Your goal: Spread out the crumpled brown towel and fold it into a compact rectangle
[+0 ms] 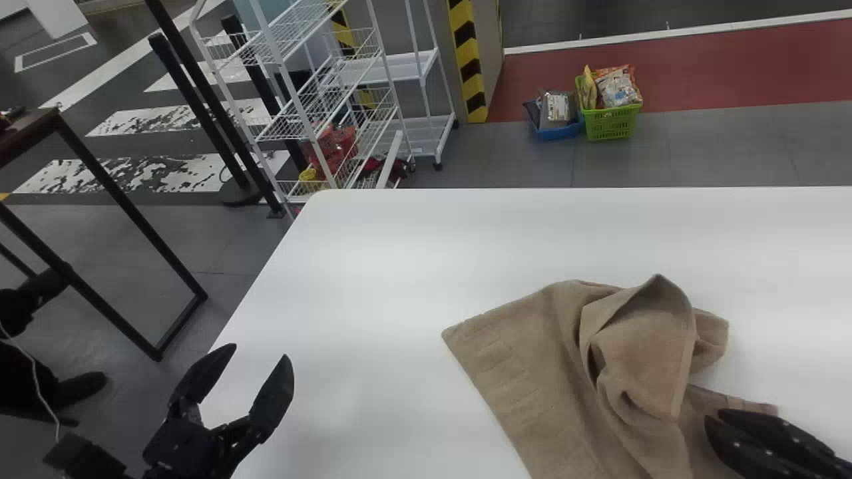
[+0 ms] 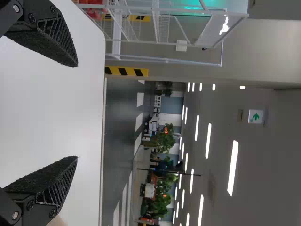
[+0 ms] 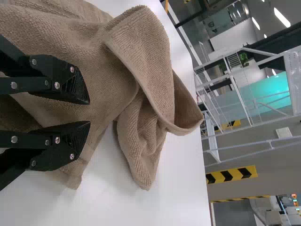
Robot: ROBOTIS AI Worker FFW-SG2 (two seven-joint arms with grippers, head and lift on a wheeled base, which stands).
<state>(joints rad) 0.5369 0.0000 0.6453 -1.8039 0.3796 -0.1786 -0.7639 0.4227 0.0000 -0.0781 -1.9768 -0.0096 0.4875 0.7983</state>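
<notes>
Our brown towel (image 1: 519,372), bunched at the frame's lower right, may drag rather than open.
Our right gripper (image 3: 89,113), parted narrowly at its right edge, could pinch two layers together; with our left gripper (image 1: 258,354) wide open, well apart at lower left, nothing would anchor the towel on the surface (image 1: 373,266).

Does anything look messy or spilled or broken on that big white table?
Yes, the brown terry cloth towel looks messy. Its left part lies fairly flat, but the middle is bunched into a twisted heap with deep folds, so it isn't a neat rectangle. I see nothing spilled or broken on the smooth white table.
</notes>
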